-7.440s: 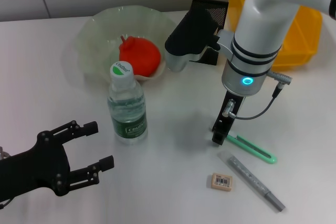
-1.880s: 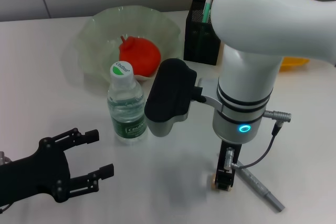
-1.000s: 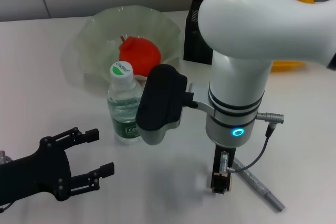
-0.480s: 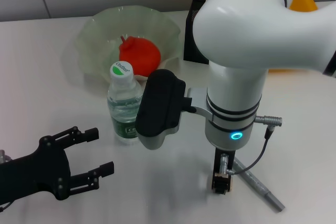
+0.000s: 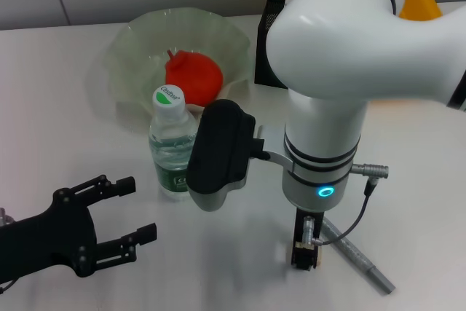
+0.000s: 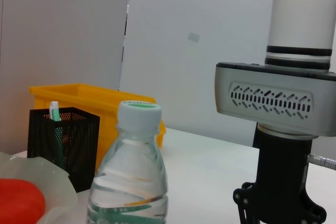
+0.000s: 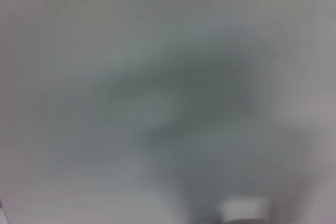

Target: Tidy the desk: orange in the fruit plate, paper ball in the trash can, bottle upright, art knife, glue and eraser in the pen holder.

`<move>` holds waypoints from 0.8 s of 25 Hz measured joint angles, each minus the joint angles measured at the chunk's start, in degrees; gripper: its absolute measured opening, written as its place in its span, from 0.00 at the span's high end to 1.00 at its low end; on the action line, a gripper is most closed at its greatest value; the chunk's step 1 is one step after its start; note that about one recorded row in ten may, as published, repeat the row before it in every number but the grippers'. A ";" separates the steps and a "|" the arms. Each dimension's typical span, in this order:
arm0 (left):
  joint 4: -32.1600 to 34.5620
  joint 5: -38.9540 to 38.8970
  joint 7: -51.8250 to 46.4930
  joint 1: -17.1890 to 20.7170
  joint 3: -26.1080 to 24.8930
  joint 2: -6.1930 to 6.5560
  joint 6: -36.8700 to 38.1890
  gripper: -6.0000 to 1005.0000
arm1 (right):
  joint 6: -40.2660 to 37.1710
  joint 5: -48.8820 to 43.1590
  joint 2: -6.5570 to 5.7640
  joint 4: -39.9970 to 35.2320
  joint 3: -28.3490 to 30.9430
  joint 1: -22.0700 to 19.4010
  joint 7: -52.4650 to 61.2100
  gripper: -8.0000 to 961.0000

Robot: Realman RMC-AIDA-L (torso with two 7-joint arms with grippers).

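At the lower left of the head view you have the left pincer (image 5: 142, 209), its two black fingers spread apart with nothing between them, hovering over the white surface (image 5: 58, 129).

Toward the lower right, your right pincer (image 5: 306, 256) points straight down at the surface, and the eraser (image 5: 312, 259) sits right at its tips, pinched between them as far as you can see. The grey glue (image 5: 354, 254) lies just beside it on the right, running diagonally toward the bottom right corner.

Nearer the middle, the bottle (image 5: 175, 145) stands upright with its green-and-white cap on top, just left of the right arm's black camera housing.

Behind the bottle, in the upper centre, the orange (image 5: 193, 78) rests inside the translucent fruit plate (image 5: 127, 56).

Farther back, the black mesh pen holder (image 6: 64, 142) shows in the left wrist view with a green-tipped stick standing in it, and a yellow bin (image 6: 110, 106) sits behind it.
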 joint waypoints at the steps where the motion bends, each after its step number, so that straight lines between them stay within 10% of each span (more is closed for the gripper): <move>1: 0.00 -0.01 0.00 0.01 -0.04 0.01 -0.01 0.20 | 0.01 0.01 0.00 -0.02 0.00 0.00 0.00 0.66; 11: -0.14 -0.01 0.00 0.02 -0.63 0.14 -0.05 0.20 | -3.56 -1.80 -0.46 -3.14 4.79 -1.18 -0.44 0.73; 20: 0.01 -0.01 0.00 0.03 -0.63 0.06 -0.05 0.20 | -10.97 -17.64 -0.81 -19.95 32.25 -6.12 -10.22 0.72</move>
